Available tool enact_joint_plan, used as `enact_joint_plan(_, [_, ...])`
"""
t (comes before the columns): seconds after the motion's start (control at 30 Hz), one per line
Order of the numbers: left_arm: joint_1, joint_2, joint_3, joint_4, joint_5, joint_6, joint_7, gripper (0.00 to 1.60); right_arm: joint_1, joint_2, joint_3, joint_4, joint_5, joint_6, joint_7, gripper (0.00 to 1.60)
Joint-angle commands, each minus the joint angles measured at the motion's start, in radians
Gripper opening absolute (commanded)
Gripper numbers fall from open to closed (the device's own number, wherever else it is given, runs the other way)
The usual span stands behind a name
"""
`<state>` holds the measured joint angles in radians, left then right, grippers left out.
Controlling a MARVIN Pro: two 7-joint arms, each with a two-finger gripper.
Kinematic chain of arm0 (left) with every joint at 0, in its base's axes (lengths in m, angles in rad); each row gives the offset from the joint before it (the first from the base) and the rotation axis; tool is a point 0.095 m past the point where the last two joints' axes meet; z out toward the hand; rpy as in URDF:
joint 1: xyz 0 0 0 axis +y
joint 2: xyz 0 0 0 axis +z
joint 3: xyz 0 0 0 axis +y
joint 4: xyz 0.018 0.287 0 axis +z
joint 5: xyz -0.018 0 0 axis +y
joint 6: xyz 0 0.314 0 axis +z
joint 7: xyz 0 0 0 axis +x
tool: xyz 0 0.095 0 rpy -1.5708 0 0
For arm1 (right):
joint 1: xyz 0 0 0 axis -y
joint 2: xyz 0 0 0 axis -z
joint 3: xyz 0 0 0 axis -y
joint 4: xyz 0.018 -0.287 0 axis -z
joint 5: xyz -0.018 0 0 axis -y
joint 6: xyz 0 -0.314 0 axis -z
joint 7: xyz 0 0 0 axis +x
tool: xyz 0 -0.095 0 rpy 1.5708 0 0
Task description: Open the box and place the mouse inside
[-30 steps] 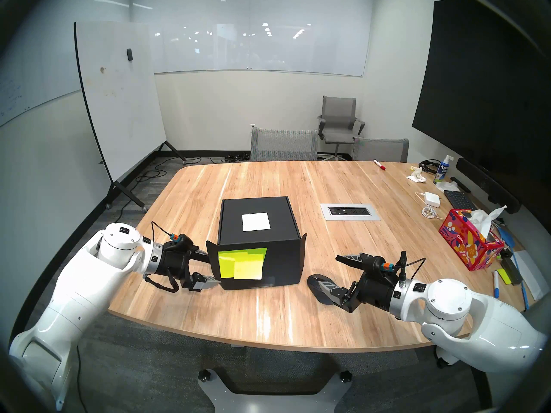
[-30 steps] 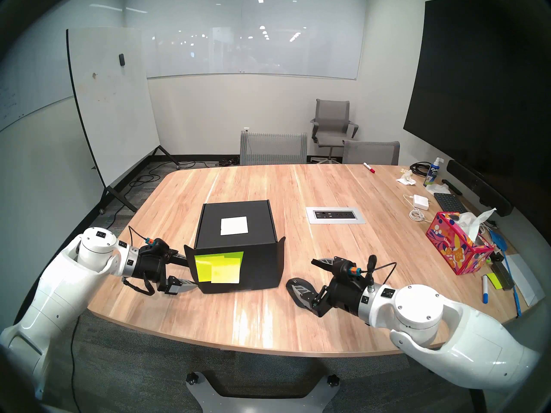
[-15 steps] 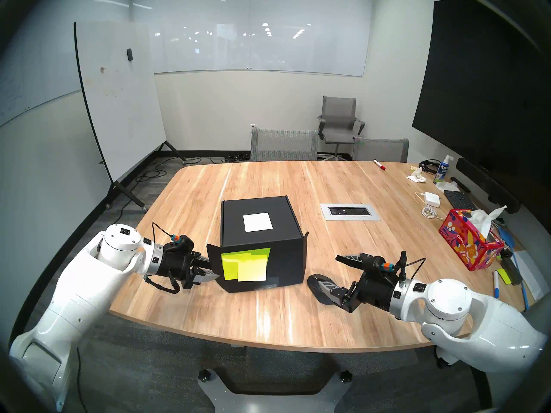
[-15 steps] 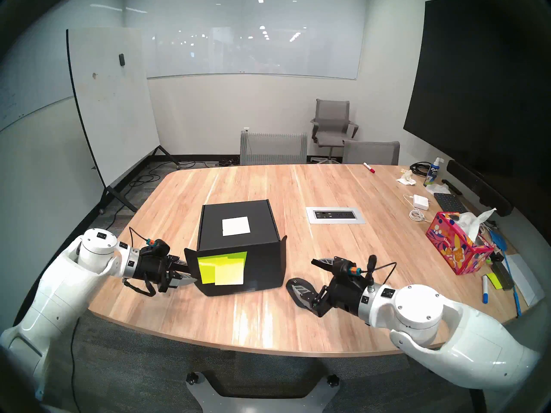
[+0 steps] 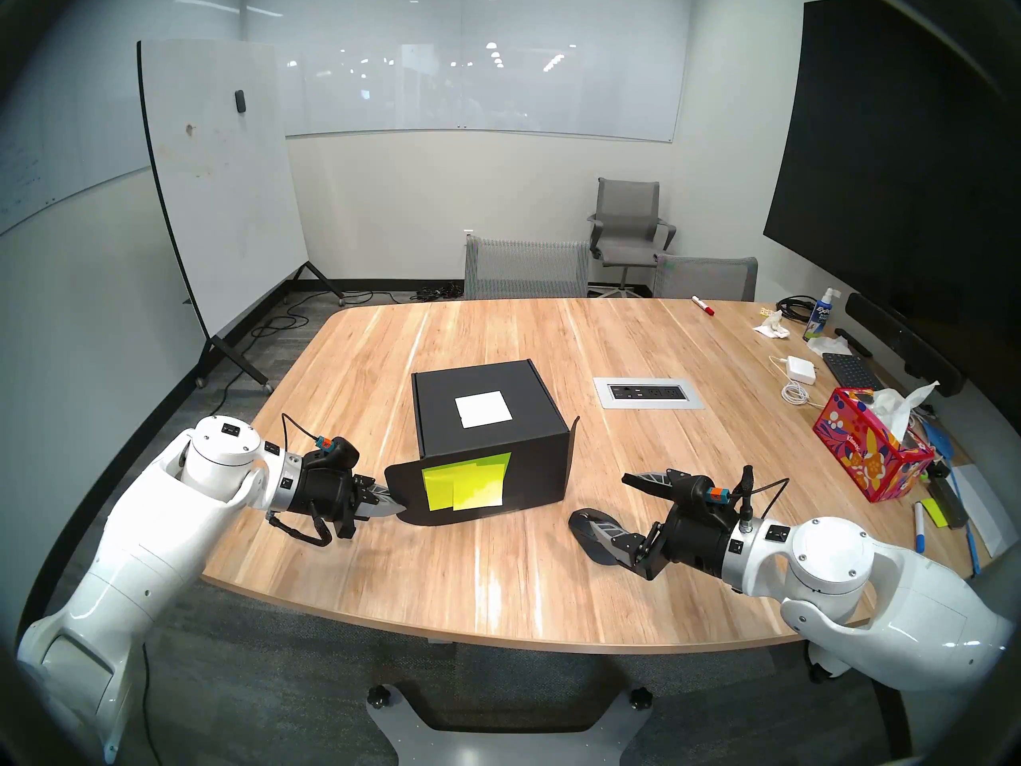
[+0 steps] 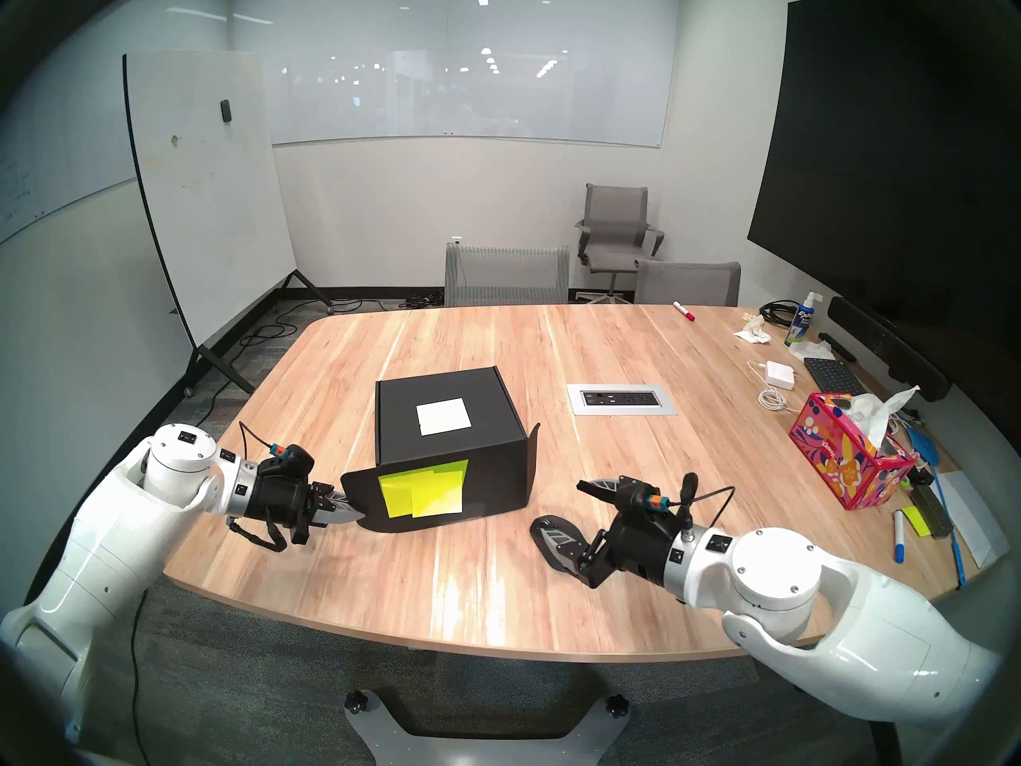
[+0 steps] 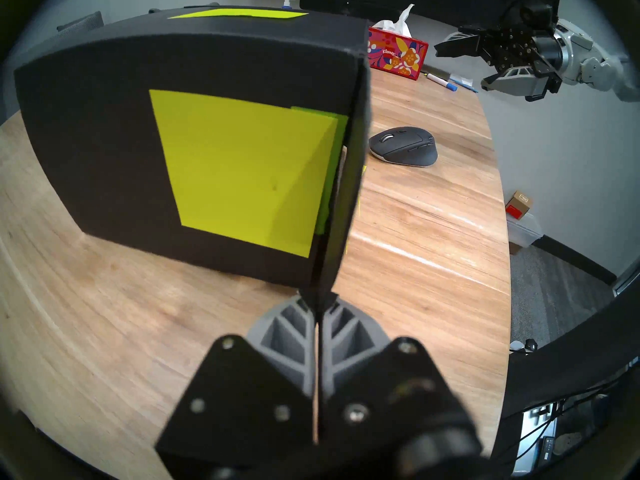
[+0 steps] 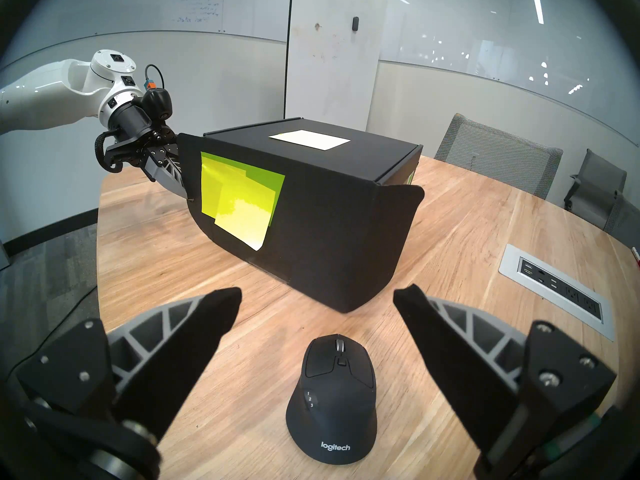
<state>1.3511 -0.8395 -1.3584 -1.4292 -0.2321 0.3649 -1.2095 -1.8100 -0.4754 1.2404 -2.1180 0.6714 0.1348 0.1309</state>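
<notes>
Step in hand: you're on the opening part. The matte black cardboard box [image 5: 486, 433] sits mid-table with its lid down, and your left gripper [image 5: 399, 506] has its fingers pressed together on the edge of the box's side flap [image 7: 341, 191], the thin black tab sticking out at the box's 8 o'clock corner in the head view.

Left tool: pinching that flap. The left wrist view shows the card edge running straight into the seam between the two pads.

Right tool: the right gripper [image 8: 317, 304] is spread wide, holding nothing, hovering over the black sculpted computer mouse [image 8: 331, 398].

Mouse spot: on the light wooden table [image 5: 552, 571], near the box at about its 4 o'clock, not touching it.

Next move, my guess: you'll want to swing or pull that flap outward so the front panel with the neon yellow-green sticky notes [image 5: 466, 480] comes free, then lift the lid. Go easy, since the box looks light enough to slide rather than open.

Hard to see: the inside of the box isn't visible at all. In the head views the mouse is mostly hidden behind the right gripper's lower finger. I can't tell how much of the flap is between the pads.
</notes>
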Motion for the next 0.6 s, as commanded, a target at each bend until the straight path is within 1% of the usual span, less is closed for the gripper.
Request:
enact_joint_plan(0.0, [-0.013, 0.007, -0.019, 0.000, -0.028, 0.034, -0.023, 0.00, 0.006, -0.002, 0.004, -0.015, -0.002, -0.009, 0.002, 1.60])
enact_joint_plan(0.27, [-0.011, 0.017, -0.041, -0.008, -0.064, 0.088, -0.061, 0.00, 0.006, -0.002, 0.004, -0.015, -0.002, -0.009, 0.002, 1.60])
enact_joint_plan(0.57, [0.005, 0.029, -0.072, -0.041, -0.100, 0.146, -0.089, 0.00, 0.007, -0.002, 0.004, -0.015, -0.002, -0.009, 0.002, 1.60])
